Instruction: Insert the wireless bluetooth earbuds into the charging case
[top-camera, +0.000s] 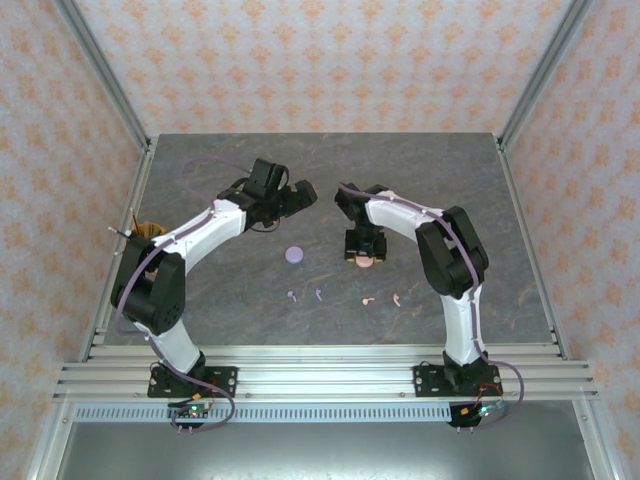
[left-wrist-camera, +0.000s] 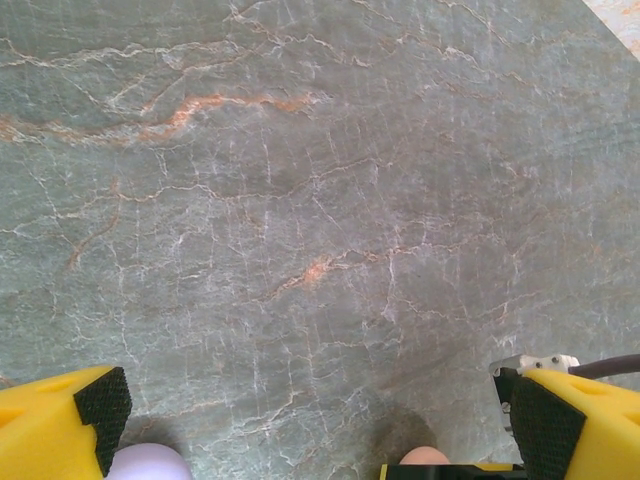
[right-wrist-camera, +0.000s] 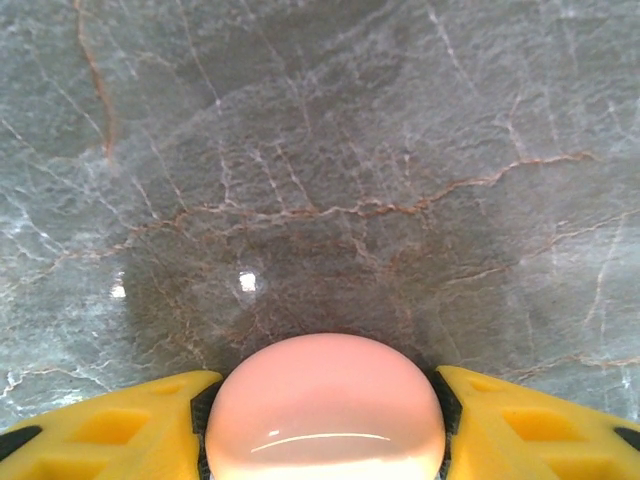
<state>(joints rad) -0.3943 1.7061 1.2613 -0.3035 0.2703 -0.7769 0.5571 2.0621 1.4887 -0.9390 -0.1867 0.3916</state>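
The pink case (right-wrist-camera: 325, 415) is cut off by the lower edge of the right wrist view, so just its glossy domed top shows. From above it is mostly hidden under the right tool (top-camera: 365, 250), with a pink sliver peeking out at the near side. Whether it rests on the bench (top-camera: 450, 170) or hangs just clear cannot be told. In the left wrist view the purple case (left-wrist-camera: 150, 463) is a pale arc at the bottom edge beside one finger pad. A scrap of pink farther right is too cropped to identify.

The top view gives the layout. The purple case (top-camera: 294, 254) lies mid-bench, left of the pink one. The purple earbuds (top-camera: 292, 296) and pink earbuds (top-camera: 368, 299) lie loose in a row nearer the arm bases, each pair near its matching case. They are too small to tell how they are turned.

The left arm arcs inward from its base. The left tool (left-wrist-camera: 315, 410) is held beyond the purple case, jaws spread wide and released. The right arm folds at the elbow, wrist aimed down, and its yellow fingers (right-wrist-camera: 540, 425) are closing on the pink case's sides.
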